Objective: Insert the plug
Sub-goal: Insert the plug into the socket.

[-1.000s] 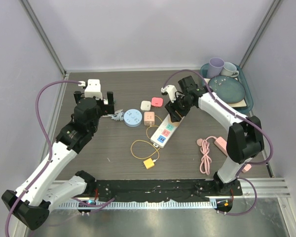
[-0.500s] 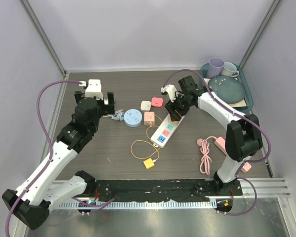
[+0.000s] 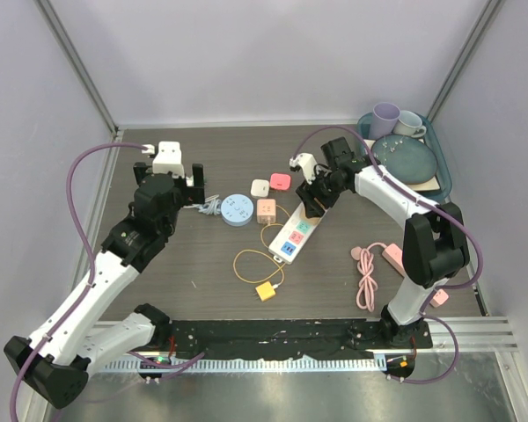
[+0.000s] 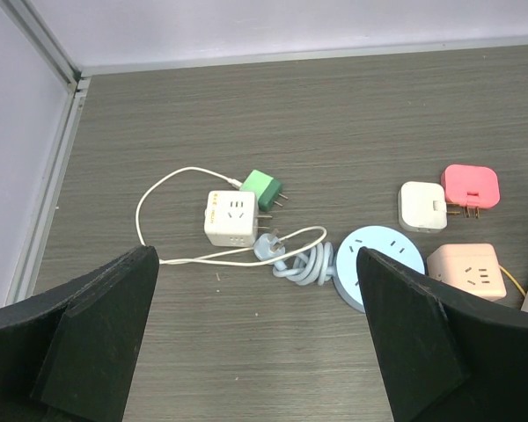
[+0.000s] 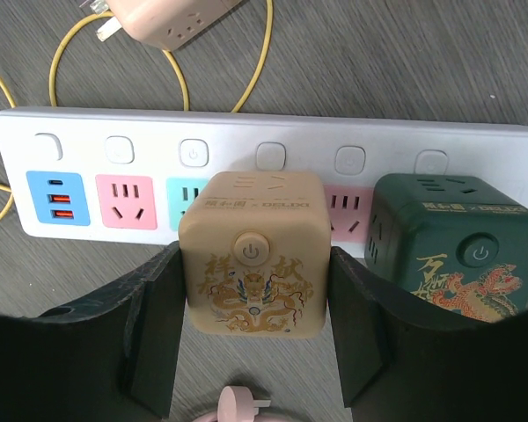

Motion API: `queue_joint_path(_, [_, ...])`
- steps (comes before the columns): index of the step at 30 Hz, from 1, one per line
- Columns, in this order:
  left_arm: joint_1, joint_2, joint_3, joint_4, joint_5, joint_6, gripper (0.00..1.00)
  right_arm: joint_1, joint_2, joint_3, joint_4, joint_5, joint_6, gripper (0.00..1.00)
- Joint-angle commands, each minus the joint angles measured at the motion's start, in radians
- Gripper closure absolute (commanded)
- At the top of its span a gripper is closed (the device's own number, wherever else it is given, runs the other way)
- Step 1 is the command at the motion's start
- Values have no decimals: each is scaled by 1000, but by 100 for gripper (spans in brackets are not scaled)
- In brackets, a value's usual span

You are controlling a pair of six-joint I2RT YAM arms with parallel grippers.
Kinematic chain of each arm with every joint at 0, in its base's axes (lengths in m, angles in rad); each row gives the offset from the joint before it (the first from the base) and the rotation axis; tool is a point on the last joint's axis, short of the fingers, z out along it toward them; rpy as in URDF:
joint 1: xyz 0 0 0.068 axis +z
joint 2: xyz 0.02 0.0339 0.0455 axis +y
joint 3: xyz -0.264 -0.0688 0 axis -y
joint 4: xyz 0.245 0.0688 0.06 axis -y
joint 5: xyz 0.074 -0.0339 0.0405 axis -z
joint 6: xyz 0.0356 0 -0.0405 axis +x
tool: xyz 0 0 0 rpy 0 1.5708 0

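1. Left gripper (image 4: 260, 338) gapes empty near the worktop's back-left corner, clear of the job
2. Right gripper (image 5: 251, 330) clamps the tan cube adapter (image 5: 251, 255) square over the mid-worktop power strip (image 5: 352, 136), beside the green cube adapter (image 5: 449, 242), probably aligning its prongs

Soft, even light falls from above. Beside the power strip (image 3: 292, 236) shadows are short and faint, and its white face shows no glare. Detail there is sharp. Nearer the arms' bases, the steel sill (image 3: 334, 387) shows a dull sheen.
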Motion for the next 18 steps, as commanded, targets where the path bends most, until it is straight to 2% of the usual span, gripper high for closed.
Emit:
queue_joint_path(1, [1,7,0,58,-11,15,0,-1,28,-22,-11,1,-18,99])
queue_joint_path(9, [1,7,-2,60,-18,24,0,-1,62,-55,-6,24,-35,99])
queue_joint_path(18, [1,2,-3,61,-21,26,0,-2,31,-173,60,61,-12,99])
